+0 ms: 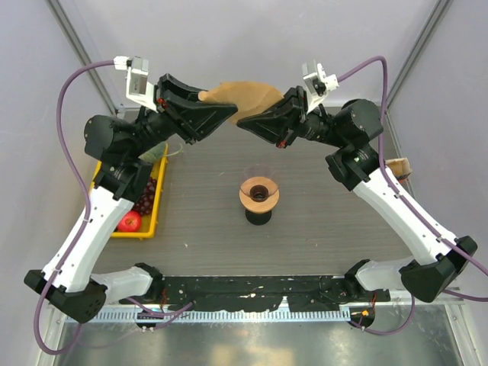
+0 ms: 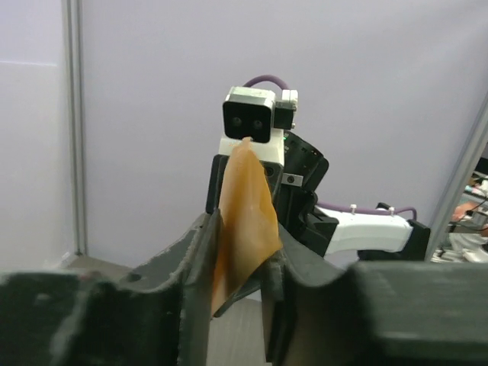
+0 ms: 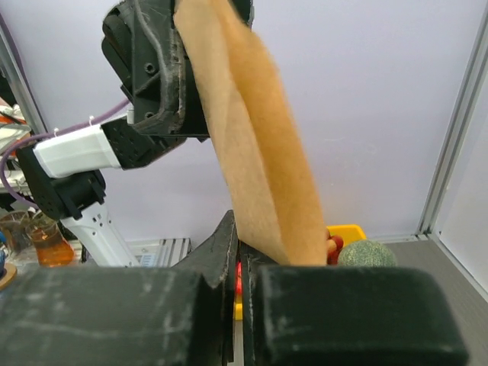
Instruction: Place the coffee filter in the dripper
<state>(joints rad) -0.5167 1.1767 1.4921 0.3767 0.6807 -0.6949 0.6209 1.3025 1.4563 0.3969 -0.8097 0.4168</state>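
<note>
The coffee filter (image 1: 242, 93), a tan paper fan, hangs in the air at the back of the table between my two raised grippers. My right gripper (image 1: 242, 120) is shut on its lower edge; in the right wrist view the filter (image 3: 259, 152) rises from the closed right gripper (image 3: 240, 255). My left gripper (image 1: 229, 113) reaches it from the left. In the left wrist view the filter (image 2: 244, 221) sits between the slightly parted fingers of the left gripper (image 2: 240, 274), leaning on the left one. The orange dripper (image 1: 259, 192) sits on a black base (image 1: 258, 216) mid-table, below both grippers.
A yellow tray (image 1: 156, 207) with a red apple (image 1: 130, 221) and dark grapes (image 1: 145, 195) lies at the left. A green ball (image 3: 367, 253) shows beside the tray in the right wrist view. A small tan object (image 1: 398, 165) sits at the right edge.
</note>
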